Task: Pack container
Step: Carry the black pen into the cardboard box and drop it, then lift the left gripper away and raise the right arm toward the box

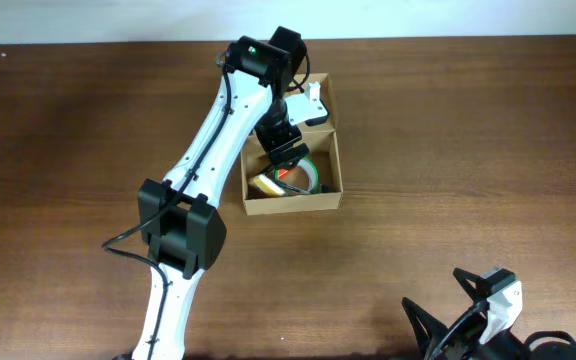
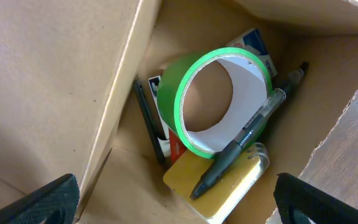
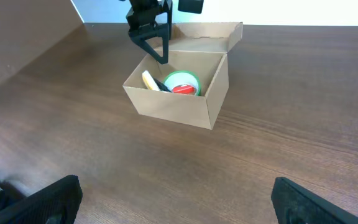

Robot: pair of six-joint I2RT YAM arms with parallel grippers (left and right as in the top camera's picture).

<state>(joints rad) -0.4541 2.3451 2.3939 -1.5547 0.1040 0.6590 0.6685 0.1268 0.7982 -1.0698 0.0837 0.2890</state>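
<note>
The container is a tan cardboard box with its flap lid folded back, standing at the table's middle. My left gripper hangs over its open top, open and holding nothing. In the left wrist view the box lid fills the left side. Below my left gripper lie a green tape roll, a black pen and a yellow notepad. The right wrist view shows the container ahead, far from my open, empty right gripper.
Also in the box are a thin black stick, a red item and a blue-and-white packet. My right gripper sits near the front right table edge. The left arm reaches across the table's left middle.
</note>
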